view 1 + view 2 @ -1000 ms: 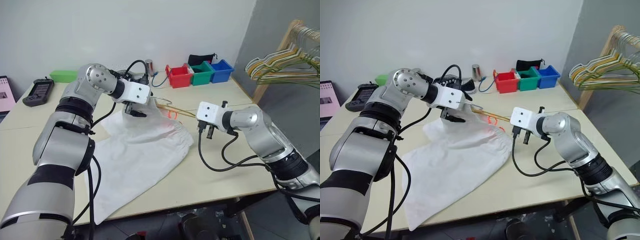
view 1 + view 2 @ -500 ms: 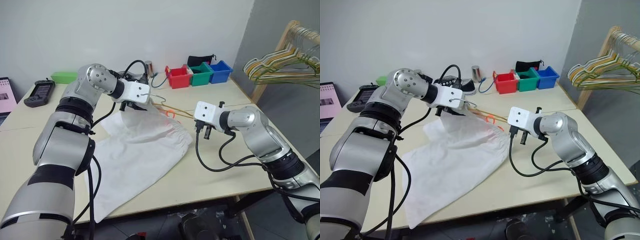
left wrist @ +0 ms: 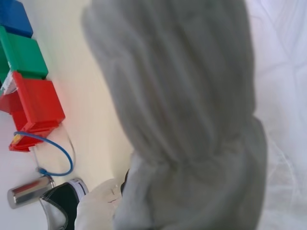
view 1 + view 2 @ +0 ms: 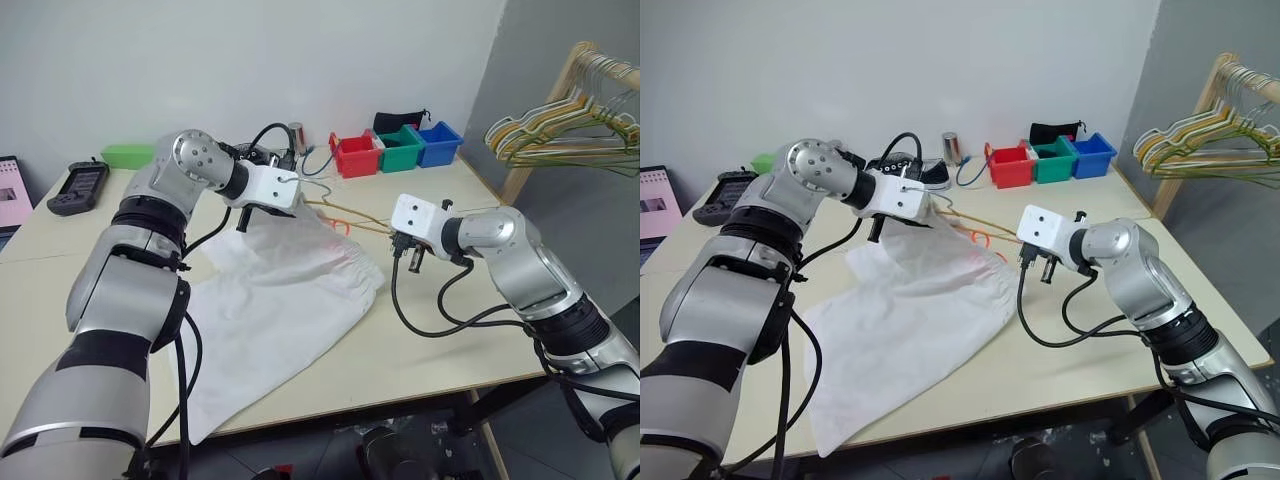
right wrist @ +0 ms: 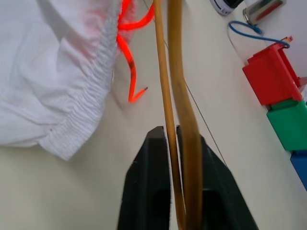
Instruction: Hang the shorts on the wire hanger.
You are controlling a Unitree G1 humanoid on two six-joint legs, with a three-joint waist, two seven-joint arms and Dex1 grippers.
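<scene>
White shorts [image 4: 280,300] are spread mid-frame on the surface [image 4: 430,345]. The right end effector [image 5: 173,139] is clamped on the wire hanger [image 5: 178,86]; the left end effector [image 4: 262,212], closed, pinches the waistband. Threading step is judged underway; next, the hanger's arm into the waistband.

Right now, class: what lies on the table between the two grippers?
In the left eye view, the wire hanger and the shorts' gathered waistband lie between the left gripper and right gripper.
</scene>
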